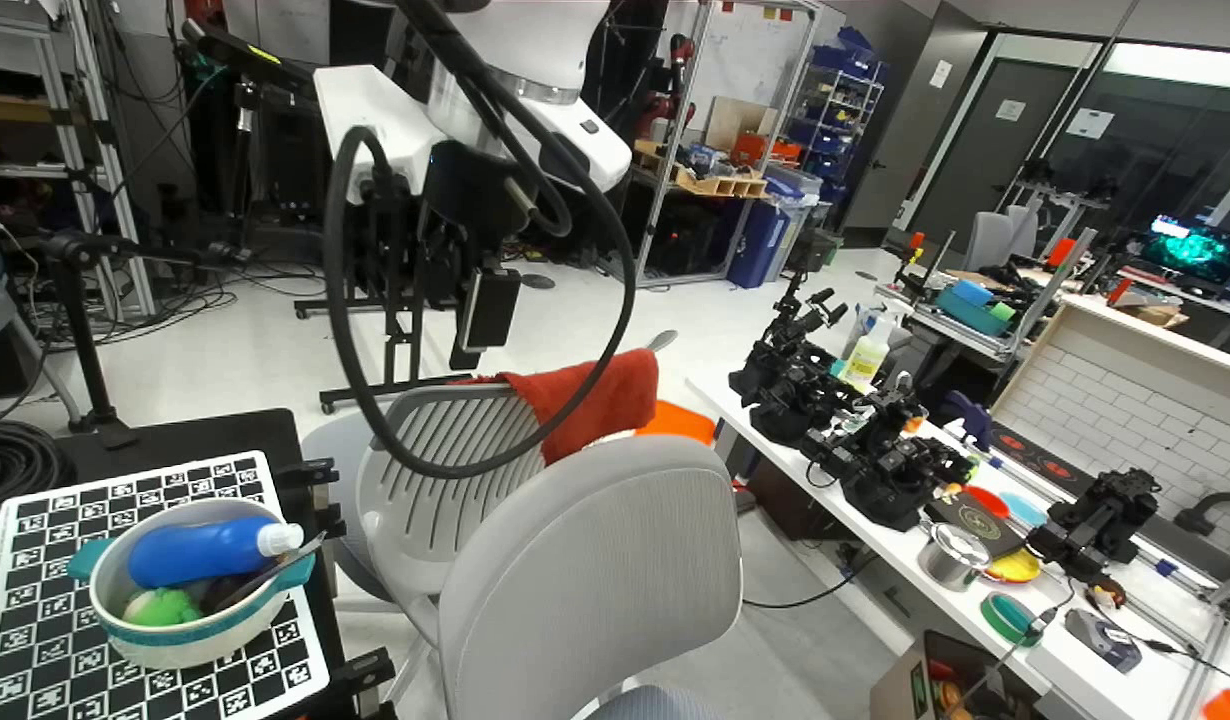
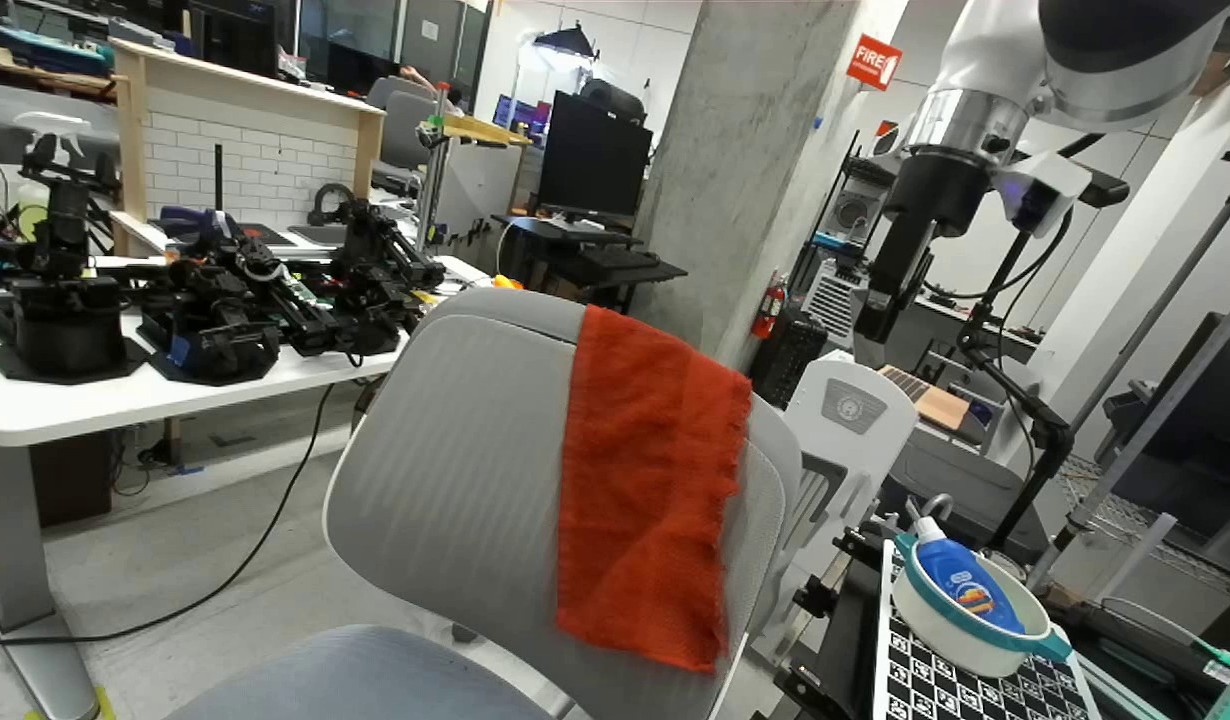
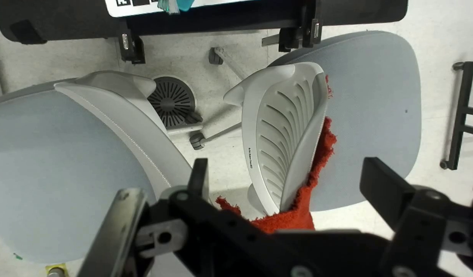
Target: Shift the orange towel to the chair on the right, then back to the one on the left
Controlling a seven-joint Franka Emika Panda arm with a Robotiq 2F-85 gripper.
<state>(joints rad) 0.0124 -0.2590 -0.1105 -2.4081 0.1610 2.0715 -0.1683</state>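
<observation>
The claw (image 3: 288, 175), at the bottom of the wrist view, is spread wide and has hold of nothing. The orange towel (image 2: 650, 490) drapes over the back of a grey chair (image 2: 475, 460), mid-frame in an exterior view (a second chair (image 3: 59, 169) fills the left of the wrist view). At lower left of an exterior view, a white pot (image 1: 175, 655) with a blue bottle (image 1: 200, 552) sits on a checkered board (image 1: 40, 600).

A concrete column (image 2: 740, 150) rises beyond a white surface (image 2: 85, 405), a lamp (image 2: 565, 44) glows before a pale wall (image 2: 640, 55), and a grey door (image 1: 1050, 130) stands past smooth floor (image 1: 705, 320).
</observation>
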